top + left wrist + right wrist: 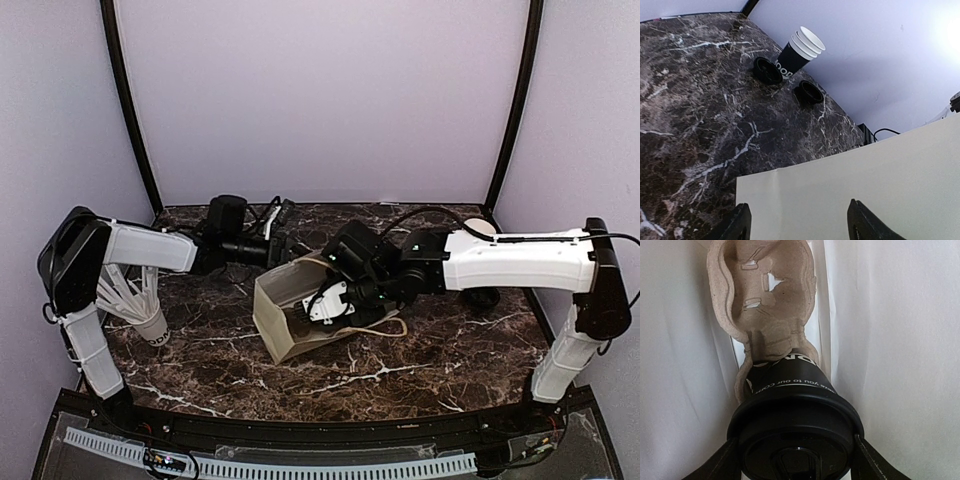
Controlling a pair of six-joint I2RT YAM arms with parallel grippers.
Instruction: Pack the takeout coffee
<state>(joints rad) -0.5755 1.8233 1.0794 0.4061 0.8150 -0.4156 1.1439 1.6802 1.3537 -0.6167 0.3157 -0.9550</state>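
right pincer [795,460] pinching lidded cup [792,407] | left pincer [800,222] spread, seemingly beside bag [880,165]

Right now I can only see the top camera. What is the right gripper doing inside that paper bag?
Observer: Its wrist camera shows the right gripper clamped on a black-lidded coffee cup that sits in a pulp tray.
Operator: Is the tray's other hole filled?
Observer: No, that hole is empty.
Operator: Are more cups around?
Observer: Yes, the left wrist camera shows a stack of cups and two loose black lids on the table past the paper bag.
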